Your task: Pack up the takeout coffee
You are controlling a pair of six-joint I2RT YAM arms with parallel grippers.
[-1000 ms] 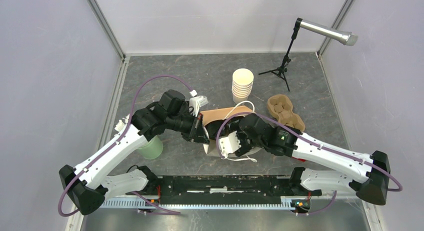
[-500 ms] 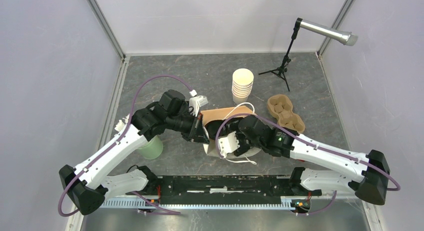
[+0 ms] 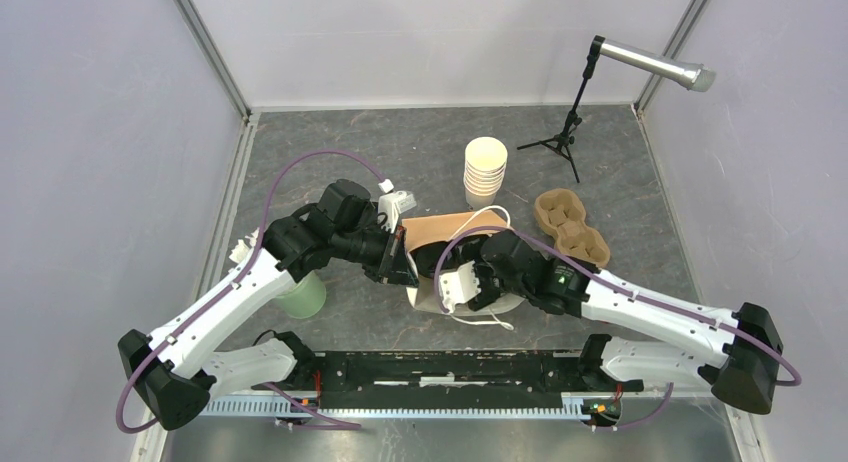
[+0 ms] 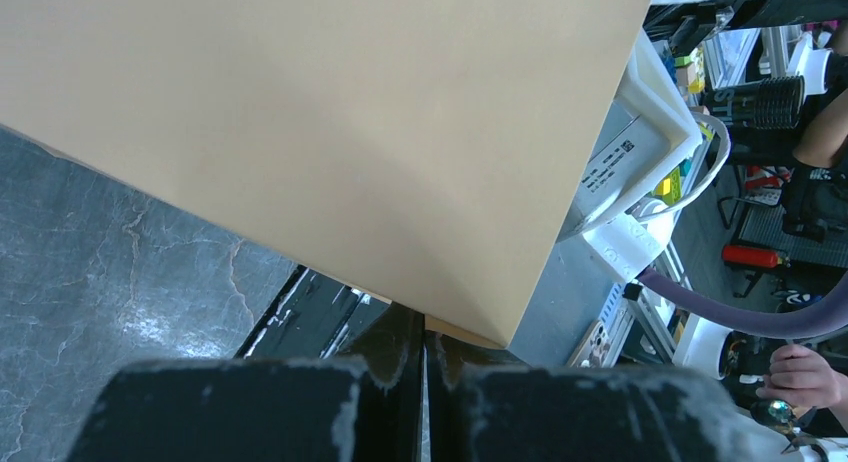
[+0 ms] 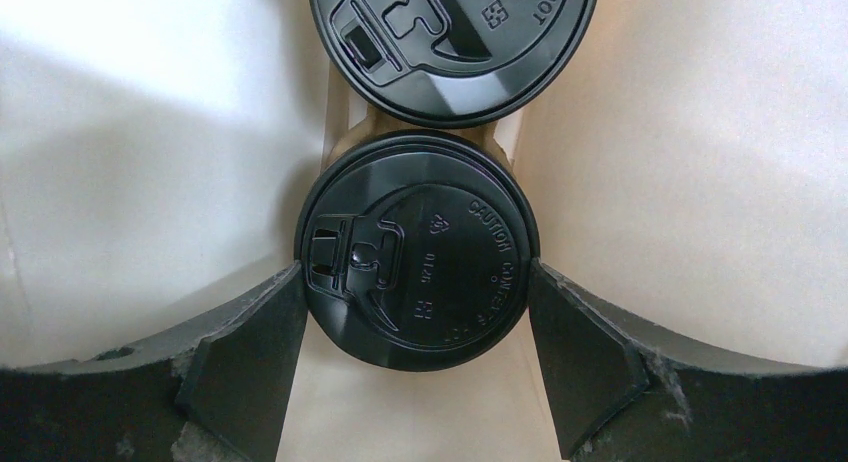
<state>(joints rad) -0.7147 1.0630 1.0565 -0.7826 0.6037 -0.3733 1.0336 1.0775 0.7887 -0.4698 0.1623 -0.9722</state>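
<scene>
Our right end effector (image 5: 415, 277) straddles the nearer takeout coffee (image 5: 425, 247) across its top edge, inside the bag (image 4: 330, 132) whose edge our left end effector (image 4: 424, 362) pinches tight. We judge the cup light, crushable and top-heavy, so gentle pressure under the rim suits best.

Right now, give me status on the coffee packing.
Left gripper shut on the bag edge. Right gripper open around a cup, inside the bag. Second cup right beside it. Nothing seen blocking.

left tool (image 4: 424, 354) pinched shut | right tool (image 5: 415, 302) spread wide, not gripping
</scene>
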